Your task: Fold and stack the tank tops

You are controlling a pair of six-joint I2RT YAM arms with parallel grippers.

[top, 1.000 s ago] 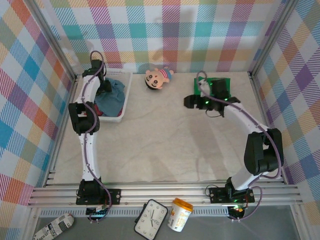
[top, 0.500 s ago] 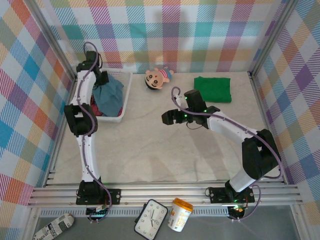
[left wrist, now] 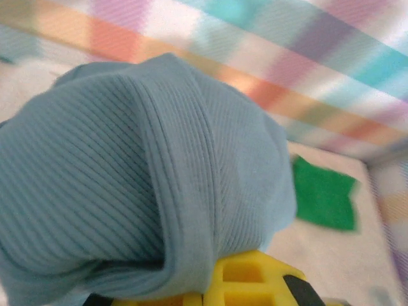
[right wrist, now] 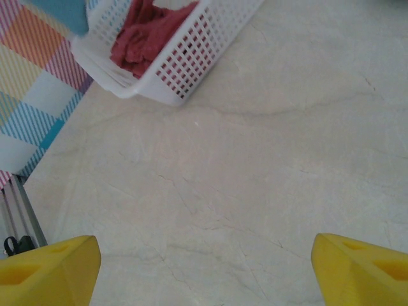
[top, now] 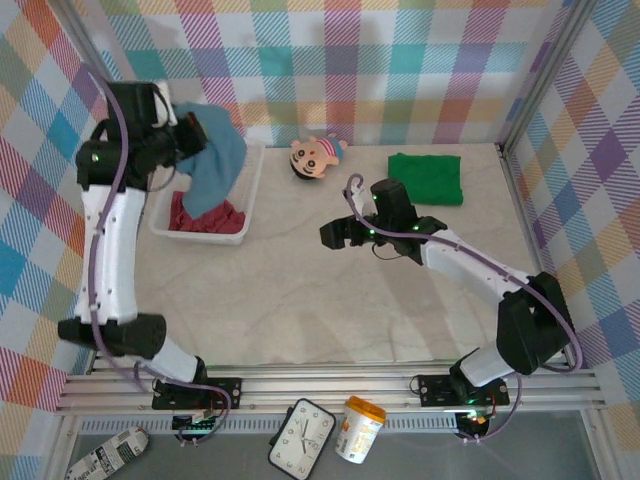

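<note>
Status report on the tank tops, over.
Left gripper shut on blue-grey top, held above basket. Right gripper open, empty. Red top in basket, green top folded.

I had bright, even light and soft shadows. The blue-grey top [left wrist: 127, 178] over my left pincer [left wrist: 213, 287] was sharp, and everything beyond it was blurred, perhaps by motion.

Pastel plaid cloth walls [top: 400, 60] in many colours close in three sides of a pale, marble-veined counter [top: 300, 290]; ribbed aluminium rails [top: 330, 385] edge its near side.

Pale table [top: 300, 290]: white basket [top: 252, 190], doll [top: 312, 157], folded green tank top [top: 426, 179].
</note>
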